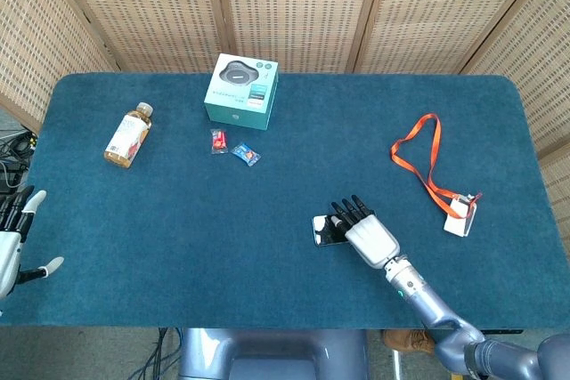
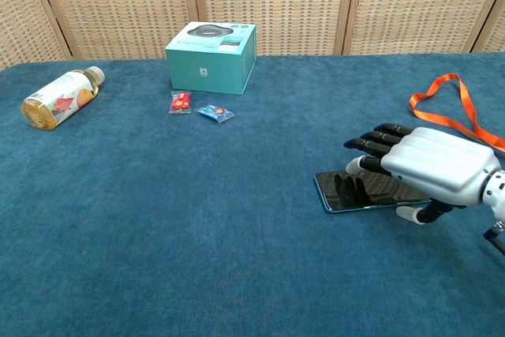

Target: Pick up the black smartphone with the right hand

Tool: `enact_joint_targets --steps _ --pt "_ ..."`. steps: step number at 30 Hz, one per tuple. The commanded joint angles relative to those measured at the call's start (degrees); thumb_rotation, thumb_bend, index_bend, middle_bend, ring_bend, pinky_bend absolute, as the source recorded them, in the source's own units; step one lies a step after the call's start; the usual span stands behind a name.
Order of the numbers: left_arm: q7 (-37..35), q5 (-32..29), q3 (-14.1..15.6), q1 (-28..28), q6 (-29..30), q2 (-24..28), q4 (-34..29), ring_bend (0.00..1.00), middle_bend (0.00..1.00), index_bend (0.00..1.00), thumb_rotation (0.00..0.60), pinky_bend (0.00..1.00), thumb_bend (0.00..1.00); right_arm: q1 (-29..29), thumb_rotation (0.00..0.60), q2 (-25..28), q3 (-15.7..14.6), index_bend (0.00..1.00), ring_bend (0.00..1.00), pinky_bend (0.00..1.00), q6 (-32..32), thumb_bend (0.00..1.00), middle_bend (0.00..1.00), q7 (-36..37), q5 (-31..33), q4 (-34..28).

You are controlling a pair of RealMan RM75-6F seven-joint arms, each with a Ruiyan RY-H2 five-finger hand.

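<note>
The black smartphone (image 2: 359,192) lies flat, screen up, on the blue table (image 1: 178,246), toward the front edge and right of centre. The right hand (image 2: 430,165) is poised over the right half of the phone, palm down, with its dark fingers (image 2: 371,141) extended and spread above the screen. Their reflection shows on the glass. The thumb tip shows at the phone's near edge; whether it touches cannot be told. The hand holds nothing, and the phone rests on the table. In the head view the same hand (image 1: 367,236) covers most of the phone (image 1: 322,230), leaving only its left end visible.

The left hand (image 1: 12,238) is at the table's front left corner, off the left edge, fingers spread and holding nothing.

Other items noted: a teal product box (image 1: 241,89) stands near the back edge, left of centre. Two small wrapped sweets, one red (image 1: 218,140) and one blue (image 1: 246,154), lie just in front of the box. A drink bottle (image 1: 129,134) with amber contents lies on its side toward the back left corner. An orange lanyard (image 1: 426,162) with a white badge (image 1: 460,214) lies near the right edge, well apart from the phone.
</note>
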Motion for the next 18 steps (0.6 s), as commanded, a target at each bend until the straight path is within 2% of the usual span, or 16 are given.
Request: enact_joint_targets --steps 1,7,14,18 --pt "-0.1 -0.2 0.0 0.0 -0.1 0.0 0.1 0.0 0.0 0.0 0.6 0.0 0.0 0.4 0.6 -0.6 0.0 0.22 0.0 0.0 -0.3 0.47 0.1 -0.6 0.1 0.8" --pt "-0.4 -0.6 -0.2 -0.2 -0.4 0.1 0.2 0.0 0.0 0.0 0.6 0.0 0.0 1.0 0.6 -2.2 0.4 0.25 0.0 0.0 -0.9 0.49 0.1 -1.2 0.9 2.6" --pt "-0.5 -0.8 -0.2 -0.4 -0.7 0.1 0.3 0.0 0.0 0.0 0.6 0.0 0.0 1.8 0.6 -3.2 1.0 0.32 0.0 0.0 -2.2 0.75 0.12 -1.6 2.1 3.9" --pt "-0.7 -1.2 -0.4 -0.4 -0.9 0.1 0.4 0.0 0.0 0.0 0.6 0.0 0.0 2.3 0.6 -3.4 1.7 0.36 0.0 0.0 -2.1 0.86 0.13 -1.5 2.7 4.2"
